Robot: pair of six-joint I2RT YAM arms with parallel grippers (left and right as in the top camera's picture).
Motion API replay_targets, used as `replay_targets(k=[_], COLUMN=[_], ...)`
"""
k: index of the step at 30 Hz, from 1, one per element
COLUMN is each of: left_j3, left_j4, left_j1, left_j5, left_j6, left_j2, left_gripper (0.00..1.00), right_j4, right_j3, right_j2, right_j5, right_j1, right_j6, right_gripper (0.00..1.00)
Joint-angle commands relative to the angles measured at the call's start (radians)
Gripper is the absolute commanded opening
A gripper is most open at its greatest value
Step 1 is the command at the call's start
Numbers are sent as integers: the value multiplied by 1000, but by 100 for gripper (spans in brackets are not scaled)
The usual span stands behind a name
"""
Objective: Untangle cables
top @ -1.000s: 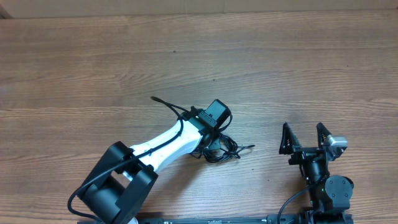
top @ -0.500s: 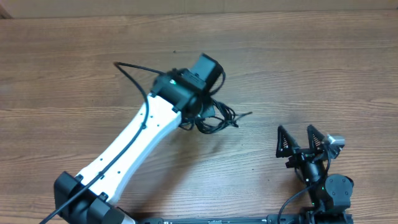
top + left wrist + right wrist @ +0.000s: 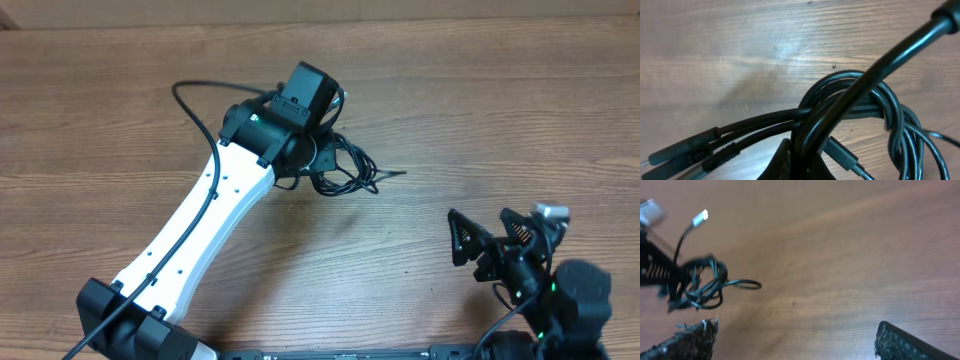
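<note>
Wooden table [image 3: 480, 100], tangled cables [image 3: 345, 172].
Left gripper [image 3: 801, 159] clamps them steady; right gripper [image 3: 478, 218], wide at four o'clock, seems ready to pull strands.

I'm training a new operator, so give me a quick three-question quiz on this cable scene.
1. True or false: the right gripper stands open and empty.
2. What grips the cable bundle? A: left gripper. B: right gripper. C: nothing.
3. Fill in: the table top looks like ___.
Key: 1 true; 2 A; 3 wood.
</note>
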Motion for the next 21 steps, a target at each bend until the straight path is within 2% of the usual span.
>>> replay_targets(k=[1, 2, 5, 9, 11, 16, 21], left_j3=[31, 31, 31, 31, 31, 31, 31], left_j4=[21, 29, 47, 79, 120, 231, 270], left_j1=[-1, -1, -1, -1, -3, -11, -27], left_j5=[7, 7, 7, 7, 8, 8, 5], left_j6=[341, 437, 568, 795, 852, 906, 903], left_j2=[-16, -16, -16, -16, -16, -16, -16], left_gripper=[4, 4, 4, 4, 4, 4, 4], right_j4=[-72, -115, -170, -139, -111, -98, -96], right_j3=[132, 182, 255, 278, 278, 278, 278], right_j2=[174, 251, 378, 519, 576, 647, 648], right_j5=[-87, -130, -266, -518, -610, -679, -803], right_j1=[-2, -2, -2, -2, -2, -2, -2], right_j6=[-95, -117, -147, -146, -146, -154, -274], right_gripper=[100, 100, 100, 100, 100, 100, 96])
